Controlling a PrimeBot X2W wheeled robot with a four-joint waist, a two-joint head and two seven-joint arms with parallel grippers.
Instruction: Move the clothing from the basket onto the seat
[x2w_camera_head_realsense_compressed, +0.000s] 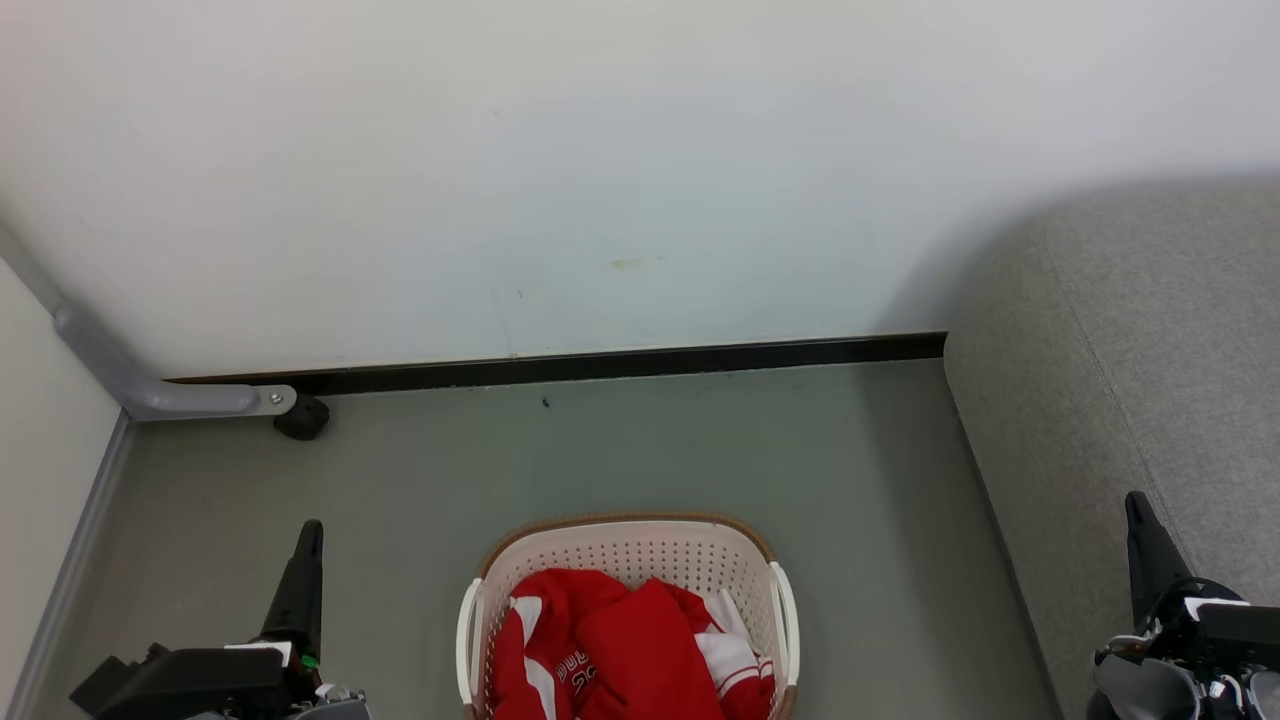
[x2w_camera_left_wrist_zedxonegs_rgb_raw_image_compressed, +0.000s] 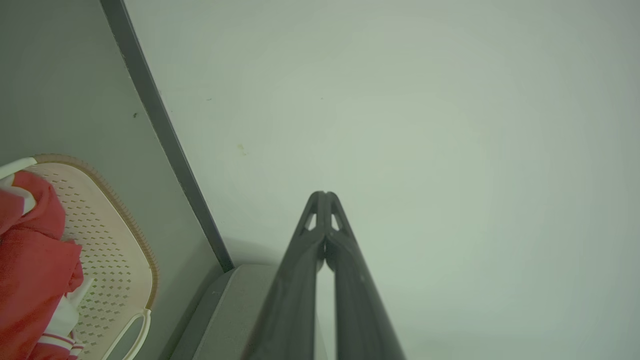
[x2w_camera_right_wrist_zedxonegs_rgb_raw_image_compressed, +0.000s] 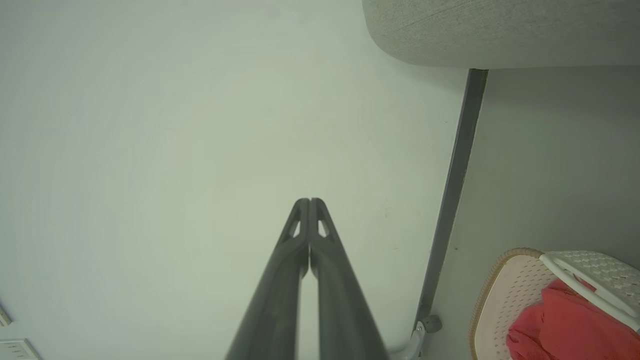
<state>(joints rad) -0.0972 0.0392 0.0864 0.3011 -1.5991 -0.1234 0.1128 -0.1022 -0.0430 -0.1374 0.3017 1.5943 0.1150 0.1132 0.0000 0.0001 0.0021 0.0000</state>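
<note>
I judge nothing is moved yet: the clothing (x2w_camera_head_realsense_compressed: 620, 640) lies heaped in the basket (x2w_camera_head_realsense_compressed: 625, 521), and the seat (x2w_camera_head_realsense_compressed: 1150, 340) is off to its right. The left gripper (x2w_camera_head_realsense_compressed: 311, 530) and right gripper (x2w_camera_head_realsense_compressed: 1135, 503) each have their fingers pressed together. Next I'd spread one and reach down into the heap.

One basket (x2w_camera_head_realsense_compressed: 625, 520), one seat (x2w_camera_head_realsense_compressed: 1150, 330), two claws (x2w_camera_head_realsense_compressed: 312, 530) (x2w_camera_head_realsense_compressed: 1134, 502), one heap of clothing (x2w_camera_head_realsense_compressed: 630, 640).

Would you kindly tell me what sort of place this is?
Probably a corner of a home-like room: a large grey fabric sofa cushion against a plain white wall, and a cream perforated plastic laundry basket of red jerseys on the grey floor.
</note>
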